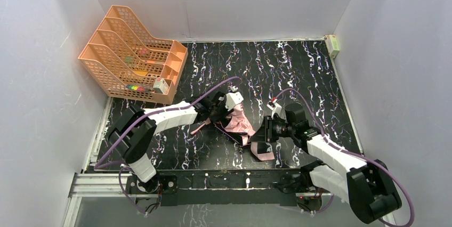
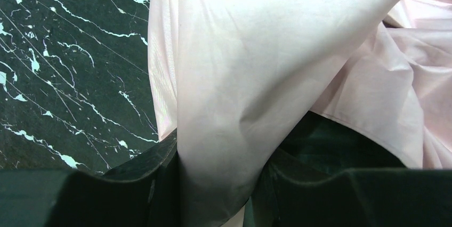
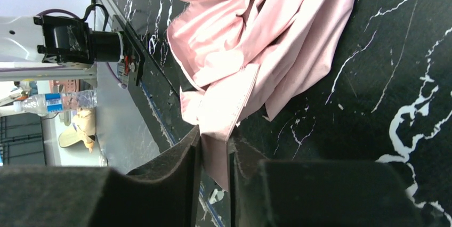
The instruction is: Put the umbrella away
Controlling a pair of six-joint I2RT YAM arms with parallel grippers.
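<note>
- The table, black with white veins, carries everything. The cloth could snag on the metal rail at its near edge if it is dragged that way.
- The orange rack stands at the far left corner, well apart from the work. If it is the storage spot, carrying a loose bundle there would likely trail cloth and catch on its mesh.
- The umbrella lies crumpled on the table between the two arms, pink on both sides. It is neither rolled nor strapped. Its shaft and handle are hidden, so pulling on cloth alone could bend a rib or tear a seam.
- The left gripper has its fingers clamped on a thick fold of pink cloth. The hold is on cloth only, so the fold may slide out under tension.
- The right gripper has its fingers pinched nearly together on a thin pink strip at the cloth's edge. Such a shallow bite could slip free.
</note>
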